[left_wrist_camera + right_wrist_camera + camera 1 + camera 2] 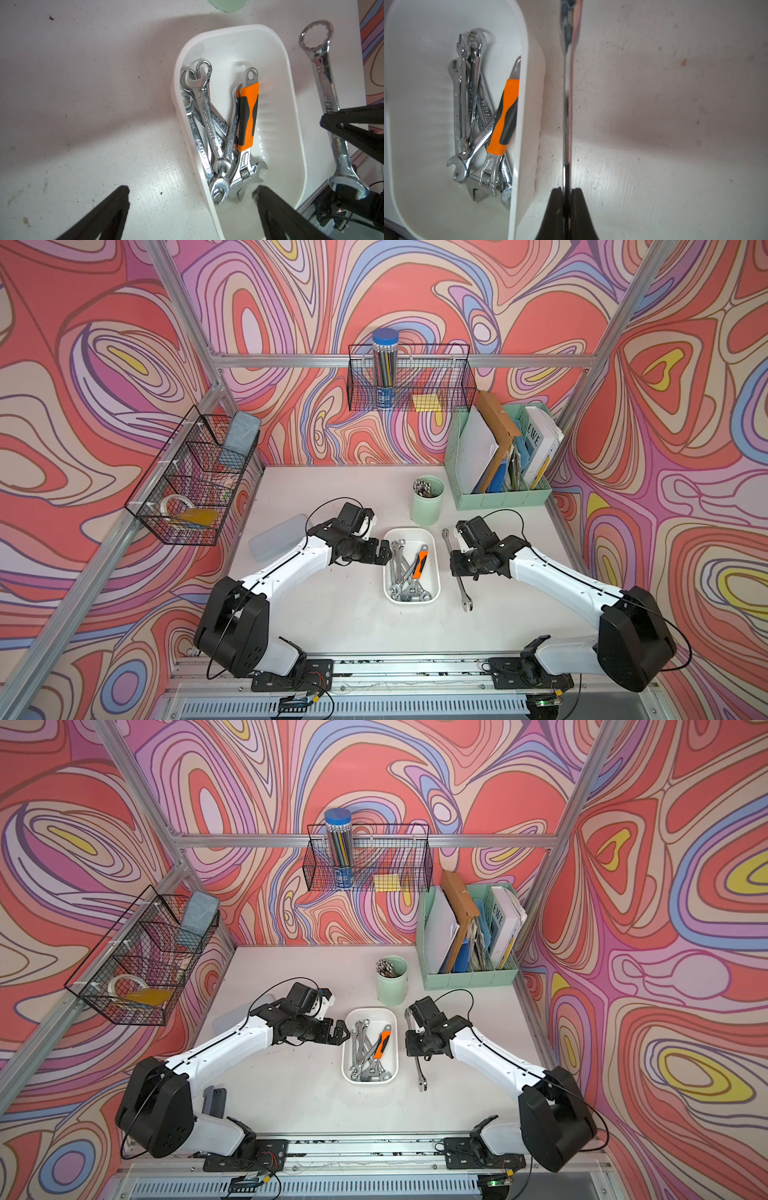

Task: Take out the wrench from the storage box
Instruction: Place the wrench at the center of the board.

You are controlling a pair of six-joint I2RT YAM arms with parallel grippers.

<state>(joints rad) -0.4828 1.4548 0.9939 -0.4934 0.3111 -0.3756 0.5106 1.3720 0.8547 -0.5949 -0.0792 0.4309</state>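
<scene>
The right gripper [566, 190] has its jaws clamped on a large chrome combination wrench [568, 104], held on edge over the tabletop [654, 124] just beside the white storage box [527, 104]. The left gripper [191, 190], jaws wide, straddles the box's opposite wall; smaller wrenches [205, 116] and an orange-handled adjustable wrench [248, 116] lie inside.

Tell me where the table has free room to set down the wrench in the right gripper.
The widest bare table lies in front of the storage box, between the two arm bases. A second patch lies behind the left arm, between the lidded case and the green cup. Crowded: the back right corner, with the file organizer.
</scene>
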